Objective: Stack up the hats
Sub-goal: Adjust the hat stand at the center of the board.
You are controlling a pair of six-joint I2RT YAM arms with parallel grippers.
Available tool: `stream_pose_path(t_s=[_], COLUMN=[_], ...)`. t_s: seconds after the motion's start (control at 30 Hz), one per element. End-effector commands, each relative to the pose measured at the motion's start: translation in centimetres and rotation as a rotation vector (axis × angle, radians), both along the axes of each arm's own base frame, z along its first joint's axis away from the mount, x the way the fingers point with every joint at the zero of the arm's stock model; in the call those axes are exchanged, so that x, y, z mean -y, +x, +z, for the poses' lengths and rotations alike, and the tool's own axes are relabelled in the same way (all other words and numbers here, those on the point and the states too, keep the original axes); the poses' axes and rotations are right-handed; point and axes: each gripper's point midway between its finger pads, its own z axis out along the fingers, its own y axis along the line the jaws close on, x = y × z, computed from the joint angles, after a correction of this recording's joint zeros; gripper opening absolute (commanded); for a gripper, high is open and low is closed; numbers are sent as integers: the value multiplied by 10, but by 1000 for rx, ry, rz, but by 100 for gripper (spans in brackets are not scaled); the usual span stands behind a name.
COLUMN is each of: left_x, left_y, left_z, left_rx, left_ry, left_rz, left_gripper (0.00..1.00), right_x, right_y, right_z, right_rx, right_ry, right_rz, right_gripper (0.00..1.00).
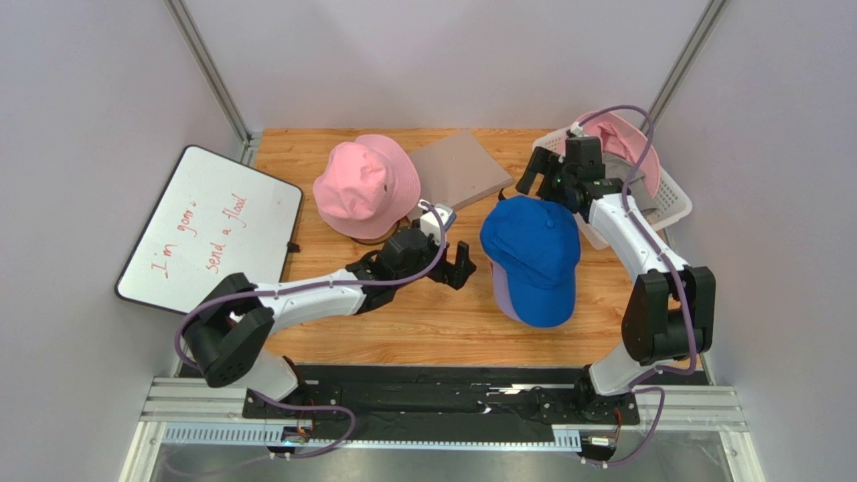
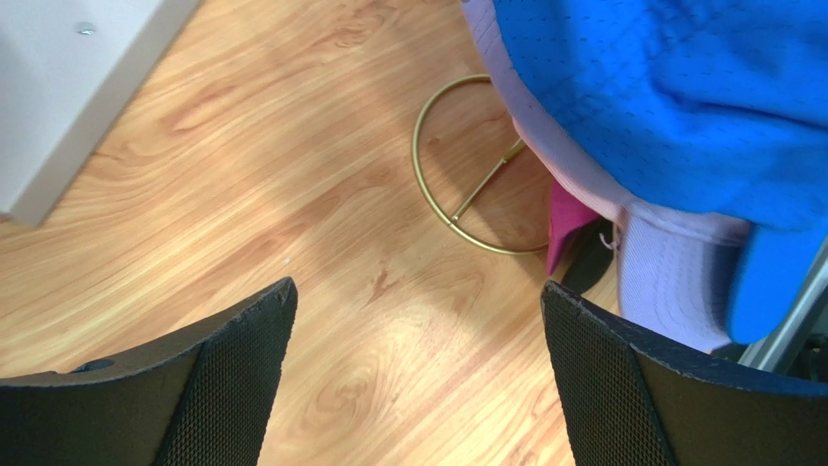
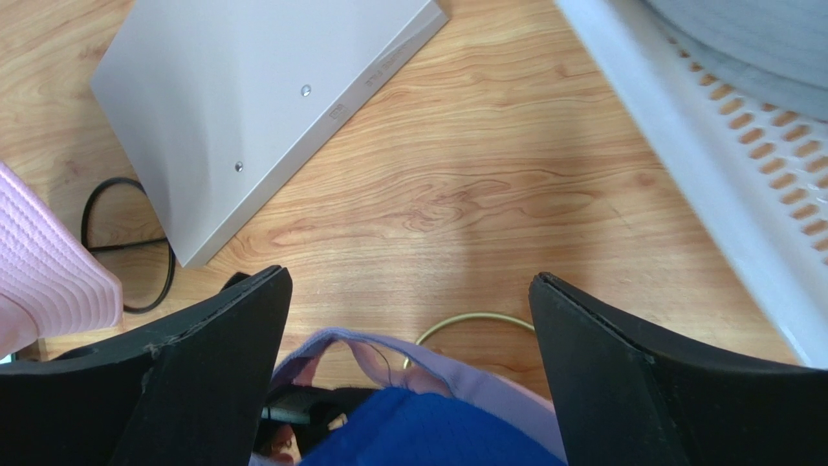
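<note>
Tabletop: light wood, with the arm bases at its near edge.
Pink bucket hat: sits crown up at the far left of centre, with a gap to the grey board beside it.
Grey board: lies flat and is turned at an angle.
Blue baseball cap: right of centre, lying on top of a lavender cap whose edge shows on its left.
White mesh basket: at the far right corner, holding a pink hat.
Left gripper: jaws apart, just left of the blue cap.
Right gripper: spread wide over the blue cap's far edge.
Whiteboard: off the left edge, with red handwriting.
</note>
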Motion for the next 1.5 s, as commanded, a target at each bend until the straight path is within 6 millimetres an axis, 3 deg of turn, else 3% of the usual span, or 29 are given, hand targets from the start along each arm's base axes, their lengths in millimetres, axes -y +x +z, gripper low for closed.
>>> stream_pose_path(t_s=[0.0, 0.17, 0.27, 0.4, 0.43, 0.47, 0.53, 0.57, 0.63, 0.67, 0.8, 0.9, 1.13, 1.3, 1.47], left_x=[-13, -7, -2, 2, 3, 4, 6, 7, 11, 11, 8, 6, 3, -15, -45], left_y=[1, -2, -3, -3, -2, -1, 1, 1, 0, 0, 0, 1, 4, 7, 9], left_z=[31, 18, 9, 1, -2, -2, -6, -9, -11, -11, -9, -9, -8, -9, -9], left_rx=[49, 18, -5, -35, -46, -50, -69, -77, -85, -86, -79, -67, -58, -47, -43], left_ry=[-50, -38, -30, -32, -33, -31, -29, -28, -30, -32, -25, -13, 6, 65, 104], left_rz=[56, 45, 49, 73, 82, 92, 104, 103, 100, 102, 112, 112, 128, 180, 261], left_gripper=[99, 99, 99, 99, 99, 99, 99, 99, 99, 99, 99, 99, 99, 100, 100], right_x=[30, 77, 114, 148, 152, 154, 151, 147, 145, 143, 143, 136, 98, 73, 57], right_y=[-3, -19, -38, -68, -79, -88, -94, -106, -108, -118, -124, -124, -122, -126, -135], right_z=[69, 106, 106, 71, 47, 39, 22, -1, -18, -38, -67, -76, -75, -71, -71], right_rx=[130, 190, 166, 82, 28, 13, -3, -49, -51, -84, -120, -140, -121, -119, -127], right_ry=[-53, -78, -72, -105, -121, -125, -106, -93, -56, -53, -52, -62, -66, -71, -98], right_rz=[-85, -244, -351, -443, -462, -472, -481, -485, -516, -525, -545, -513, -398, -349, -309], right_gripper=[100, 100, 100, 100, 100, 100, 100, 100, 100, 100, 100, 99, 99, 98, 98])
